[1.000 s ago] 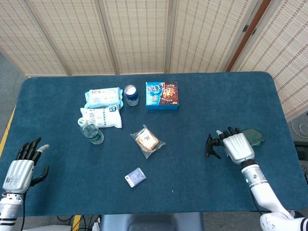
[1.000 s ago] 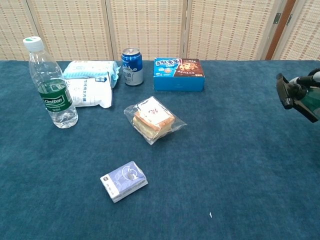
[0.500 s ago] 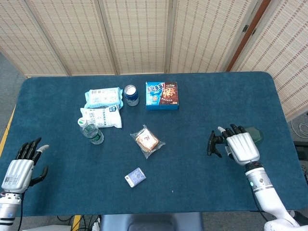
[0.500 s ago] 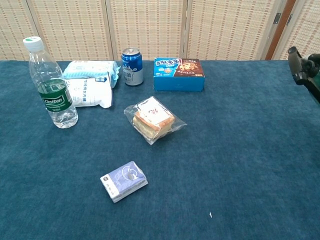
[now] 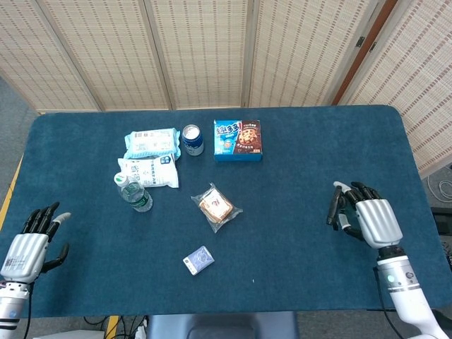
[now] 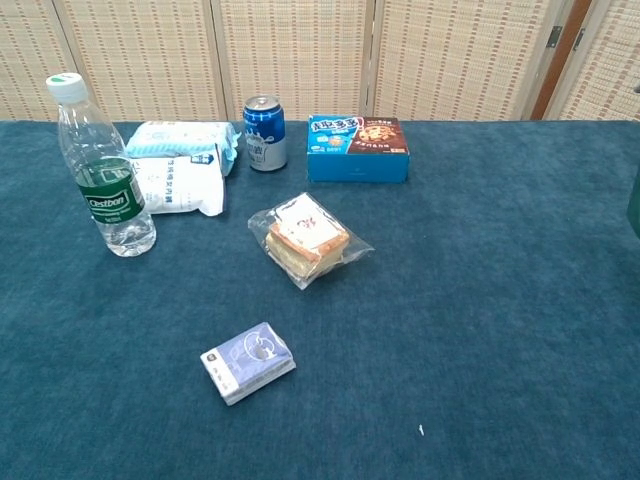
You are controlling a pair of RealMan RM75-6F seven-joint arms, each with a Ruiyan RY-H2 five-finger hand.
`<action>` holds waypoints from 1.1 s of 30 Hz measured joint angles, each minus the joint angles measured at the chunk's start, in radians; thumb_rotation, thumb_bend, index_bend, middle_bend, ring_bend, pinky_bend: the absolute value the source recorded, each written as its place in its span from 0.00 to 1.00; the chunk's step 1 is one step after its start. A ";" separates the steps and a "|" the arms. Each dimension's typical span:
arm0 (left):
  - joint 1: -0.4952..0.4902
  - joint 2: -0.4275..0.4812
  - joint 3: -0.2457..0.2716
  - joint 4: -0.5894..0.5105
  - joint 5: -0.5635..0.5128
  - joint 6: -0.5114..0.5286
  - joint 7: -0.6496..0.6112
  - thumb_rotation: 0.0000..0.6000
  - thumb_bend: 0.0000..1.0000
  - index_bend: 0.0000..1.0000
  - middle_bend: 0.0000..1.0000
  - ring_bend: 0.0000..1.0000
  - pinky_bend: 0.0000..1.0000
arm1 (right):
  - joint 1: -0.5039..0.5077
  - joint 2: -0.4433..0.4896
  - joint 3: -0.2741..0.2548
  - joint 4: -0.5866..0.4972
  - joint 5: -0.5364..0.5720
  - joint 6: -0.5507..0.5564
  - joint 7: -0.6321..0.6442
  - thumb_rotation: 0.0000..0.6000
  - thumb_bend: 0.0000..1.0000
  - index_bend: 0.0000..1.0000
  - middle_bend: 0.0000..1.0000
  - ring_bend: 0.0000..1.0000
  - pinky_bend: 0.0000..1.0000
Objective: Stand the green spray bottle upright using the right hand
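Observation:
In the head view only the black spray head (image 5: 332, 210) of the green spray bottle shows, sticking out to the left of my right hand (image 5: 372, 222). The hand covers the green body from above, with its fingers curled around the bottle, near the table's right side. A thin dark sliver (image 6: 636, 212) at the right edge of the chest view could be the bottle; I cannot tell whether it is upright. My left hand (image 5: 27, 253) hovers at the front left corner, holding nothing, fingers apart.
A water bottle (image 6: 105, 170), two tissue packs (image 5: 150, 143), a blue can (image 6: 264, 133) and a cookie box (image 6: 357, 148) stand at the back left. A bagged sandwich (image 6: 306, 240) and a card deck (image 6: 247, 362) lie mid-table. The right table edge (image 5: 418, 185) is close to my right hand.
My right hand has lifted the bottle higher. Hand and spray head have slid out of the chest view, and the green body is now hidden under the hand.

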 measured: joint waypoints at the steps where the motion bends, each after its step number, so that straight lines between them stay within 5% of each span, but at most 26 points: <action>1: -0.001 0.000 0.000 -0.001 -0.002 -0.002 0.004 1.00 0.44 0.15 0.00 0.00 0.00 | -0.005 0.002 0.001 0.004 -0.007 0.001 0.029 1.00 0.42 0.21 0.36 0.17 0.26; 17: -0.011 0.004 -0.004 -0.033 -0.011 -0.011 0.048 1.00 0.44 0.15 0.00 0.00 0.00 | -0.078 -0.026 0.028 0.117 -0.104 0.062 0.411 1.00 0.41 0.21 0.36 0.17 0.26; 33: -0.012 -0.005 0.004 -0.012 -0.011 -0.020 0.041 1.00 0.44 0.15 0.00 0.00 0.00 | -0.134 -0.156 0.052 0.323 -0.129 0.114 0.726 1.00 0.41 0.21 0.36 0.17 0.26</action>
